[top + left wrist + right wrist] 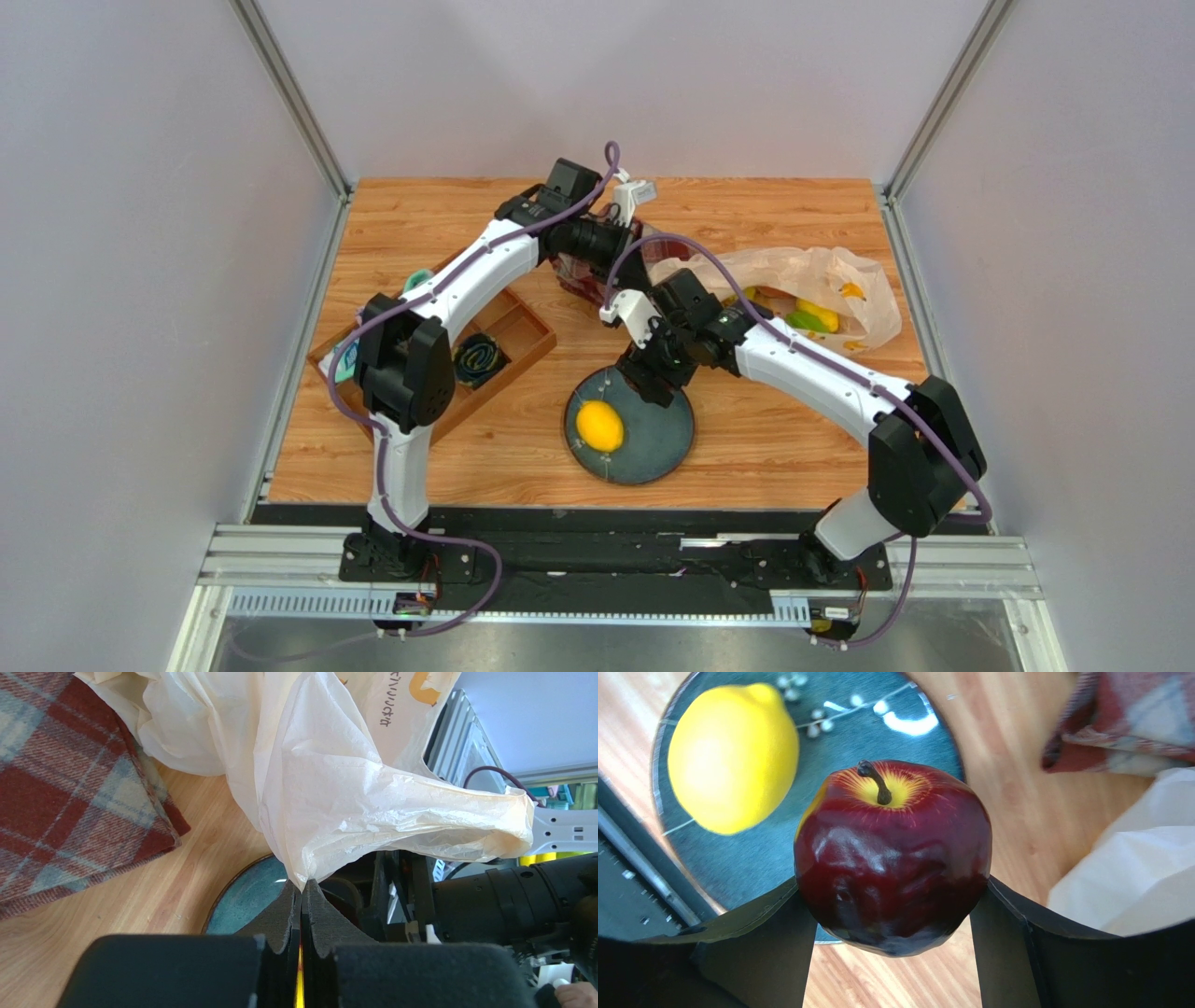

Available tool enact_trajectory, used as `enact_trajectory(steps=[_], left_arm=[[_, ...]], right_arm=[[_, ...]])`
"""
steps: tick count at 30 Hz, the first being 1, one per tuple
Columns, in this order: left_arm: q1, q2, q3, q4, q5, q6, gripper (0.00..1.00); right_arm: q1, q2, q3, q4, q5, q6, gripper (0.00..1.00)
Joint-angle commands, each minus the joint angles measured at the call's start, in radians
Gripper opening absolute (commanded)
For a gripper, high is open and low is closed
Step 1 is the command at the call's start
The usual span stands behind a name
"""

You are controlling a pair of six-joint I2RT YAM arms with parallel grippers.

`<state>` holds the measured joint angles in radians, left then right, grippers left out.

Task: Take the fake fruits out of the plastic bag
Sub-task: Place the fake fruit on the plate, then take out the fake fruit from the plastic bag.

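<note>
So the right end effector (892,913) is pinching a dark red apple (892,854), 1 black finger (773,945) on each flank, stem pointing at the camera. The skin is glossy plastic, a bit dimpled, with a yellow flush streaked red around the brown stem. It hangs over the rim of a round plate (843,742) with a dark teal glaze. The lemon (731,756) lies on that plate, a smooth matte yellow oval with a little nub at 1 end.

The left end effector (302,897) is pressed together on a fold of the plastic bag (351,791). The film is thin, crinkly, translucent beige with some orange print, and it's drawn into a peak right at the tips. Next to it there's a folded plaid cloth (70,791), woolly weave in red and grey-blue, lying on the wood-grain surface (140,903).

Only the top view shows the rest of the bag, slumped at the far right of the surface with yellow and green pieces (811,314) visible through its open mouth. It also shows a wooden tray (526,336) on the left. The apple can't be made out from up there; the arm covers it.
</note>
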<state>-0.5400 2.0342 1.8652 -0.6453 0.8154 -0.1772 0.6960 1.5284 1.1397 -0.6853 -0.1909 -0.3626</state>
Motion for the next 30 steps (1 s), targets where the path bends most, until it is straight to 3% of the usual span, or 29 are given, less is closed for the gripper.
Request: enact_trajectory(steps=[1, 5, 7, 8, 9, 10, 13, 17, 22, 25, 30], left_arm=[[0.0, -0.031, 0.0, 0.035, 0.041, -0.021, 0.0], [0.0, -0.048, -0.011, 0.032, 0.036, -0.022, 0.0], [0.0, -0.054, -0.015, 0.033, 0.036, -0.024, 0.0], [0.0, -0.055, -0.017, 0.035, 0.034, -0.024, 0.0], [0.0, -0.058, -0.018, 0.036, 0.034, -0.024, 0.0], [0.0, -0.06, -0.021, 0.036, 0.036, -0.024, 0.0], [0.0, -0.065, -0.026, 0.036, 0.034, -0.021, 0.0], [-0.002, -0.072, -0.04, 0.042, 0.036, -0.024, 0.0], [-0.005, -0.1, -0.078, 0.052, 0.044, -0.022, 0.0], [-0.012, -0.121, -0.096, 0.052, 0.05, -0.028, 0.0], [-0.038, -0.14, -0.09, 0.035, 0.054, -0.018, 0.0]], right_arm=[[0.0, 0.045, 0.026, 0.053, 0.077, 0.021, 0.49], [0.008, 0.093, 0.035, 0.072, 0.074, -0.016, 0.52], [0.016, 0.114, 0.041, 0.066, 0.076, -0.021, 0.64], [0.017, 0.119, 0.052, 0.064, 0.073, -0.018, 0.69], [0.017, 0.121, 0.058, 0.052, 0.073, -0.004, 0.99], [0.017, 0.11, 0.067, 0.044, 0.071, 0.002, 1.0], [0.016, 0.066, 0.104, -0.026, 0.05, -0.002, 1.0], [-0.004, -0.133, 0.149, -0.169, 0.028, -0.001, 1.0], [-0.088, -0.368, 0.167, -0.249, 0.125, 0.008, 1.0], [-0.204, -0.424, 0.164, -0.215, 0.127, -0.006, 0.91], [-0.378, -0.346, 0.134, -0.143, 0.11, -0.035, 0.54]])
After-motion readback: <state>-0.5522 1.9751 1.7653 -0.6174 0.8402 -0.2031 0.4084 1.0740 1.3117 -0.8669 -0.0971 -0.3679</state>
